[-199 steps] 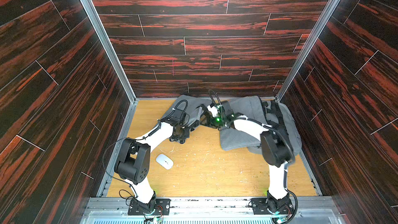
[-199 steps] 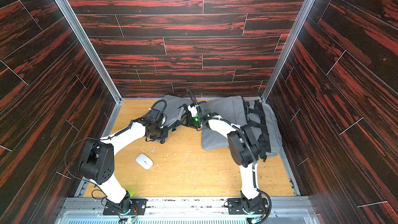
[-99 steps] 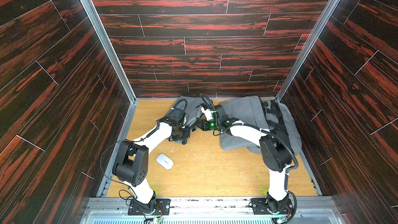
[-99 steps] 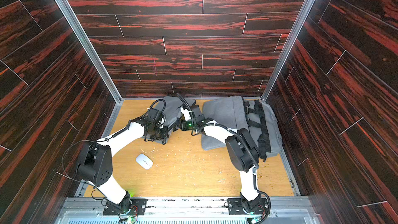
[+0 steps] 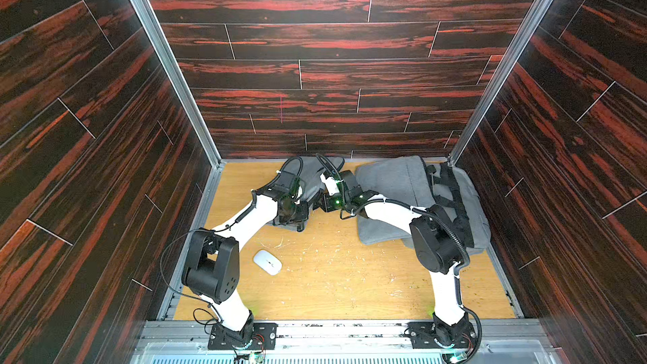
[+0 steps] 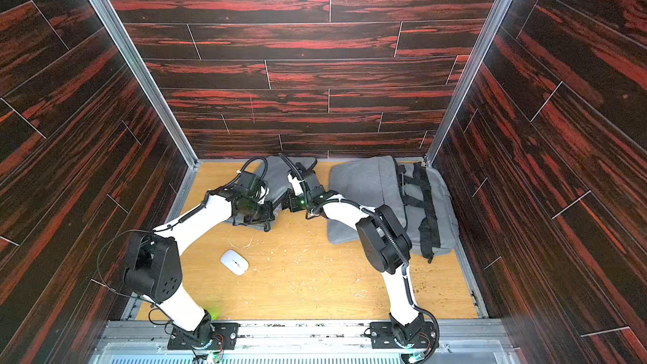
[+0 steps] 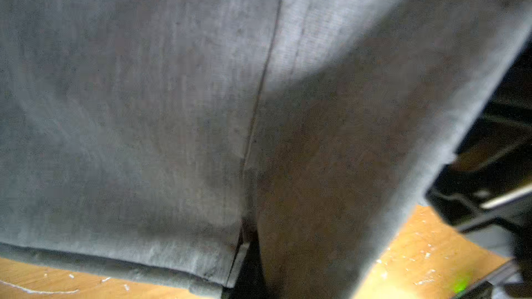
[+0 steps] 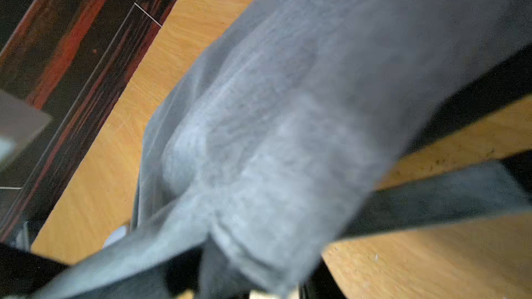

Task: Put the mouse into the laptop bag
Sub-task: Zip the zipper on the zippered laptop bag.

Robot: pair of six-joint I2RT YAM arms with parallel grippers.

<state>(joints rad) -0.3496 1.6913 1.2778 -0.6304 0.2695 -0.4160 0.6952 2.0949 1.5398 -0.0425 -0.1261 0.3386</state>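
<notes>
The white mouse lies on the wooden table near the left arm's elbow, untouched, its long axis running diagonally from far-left to near-right. Beyond it the left gripper is clamped shut, apparently on a grey flap of the laptop bag lying by the back wall; the right gripper is buried in blurred fabric there, its jaw gap unreadable.

Matt cloth bag, glossy plast. mouse
</notes>
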